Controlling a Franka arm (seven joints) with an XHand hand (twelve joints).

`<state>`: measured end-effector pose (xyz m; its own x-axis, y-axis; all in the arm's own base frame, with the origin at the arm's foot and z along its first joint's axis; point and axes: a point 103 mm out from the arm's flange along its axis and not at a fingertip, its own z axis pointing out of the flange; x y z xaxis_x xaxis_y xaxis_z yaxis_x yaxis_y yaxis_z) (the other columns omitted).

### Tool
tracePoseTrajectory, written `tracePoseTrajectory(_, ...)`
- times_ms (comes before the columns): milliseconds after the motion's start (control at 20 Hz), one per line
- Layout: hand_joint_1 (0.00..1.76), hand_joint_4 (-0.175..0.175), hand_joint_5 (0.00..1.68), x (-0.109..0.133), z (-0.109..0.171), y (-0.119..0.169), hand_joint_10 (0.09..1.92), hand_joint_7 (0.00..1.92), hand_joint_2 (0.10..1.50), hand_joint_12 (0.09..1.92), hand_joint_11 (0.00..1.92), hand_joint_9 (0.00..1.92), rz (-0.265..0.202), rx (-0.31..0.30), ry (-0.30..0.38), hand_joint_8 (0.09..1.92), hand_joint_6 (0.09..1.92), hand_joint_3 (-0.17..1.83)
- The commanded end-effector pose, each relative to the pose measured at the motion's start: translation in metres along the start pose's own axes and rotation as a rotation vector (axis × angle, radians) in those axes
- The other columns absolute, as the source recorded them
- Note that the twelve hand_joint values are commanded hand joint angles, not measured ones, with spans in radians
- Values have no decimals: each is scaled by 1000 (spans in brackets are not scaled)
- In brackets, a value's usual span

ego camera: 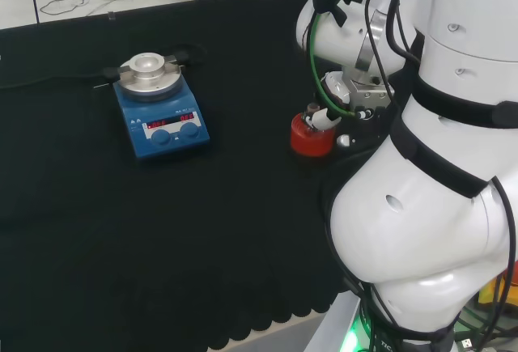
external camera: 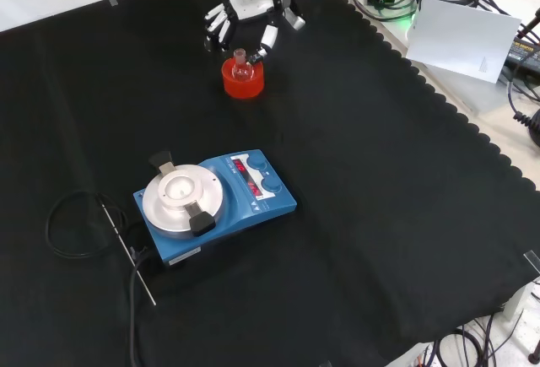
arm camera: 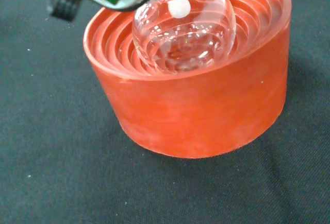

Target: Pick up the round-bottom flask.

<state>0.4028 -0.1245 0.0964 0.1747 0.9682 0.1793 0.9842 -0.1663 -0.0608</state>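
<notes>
In the head view the round-bottom flask [ego camera: 312, 117] sits in a red ribbed stand [ego camera: 312, 137] right of centre, tucked against the arm's white links, with the hand's parts just above and to its right; its neck seems to point up, though cables cross it. Open black cloth lies to the left, and the blue hotplate stirrer [ego camera: 160, 108] stands well apart at upper left. In the front view the flask [external camera: 242, 67] stands upright in the stand [external camera: 243, 79] near the top centre, and the hand [external camera: 245, 25] hangs just above and behind it, fingers spread and relaxed, holding nothing, one on each side of the neck. The cloth's scalloped edge runs well off to the right. In the wrist view the flask's bulb [arm camera: 183, 28] nests in the stand's [arm camera: 196, 110] rings, close below the palm.
</notes>
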Motion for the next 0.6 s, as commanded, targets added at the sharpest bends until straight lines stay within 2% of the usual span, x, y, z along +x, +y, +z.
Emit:
tracePoseTrajectory(50,1054,143,1085,2,1,0,603,491,816,1331,336,690,7,-6,-54,697,892,477)
tracePoseTrajectory(250,1095,105,1114,2,-5,0,562,532,722,1306,401,755,6,-22,-46,673,955,673)
tracePoseTrajectory(600,1105,76,1112,3,-19,-1,549,539,693,1300,425,778,3,-26,-32,666,990,739)
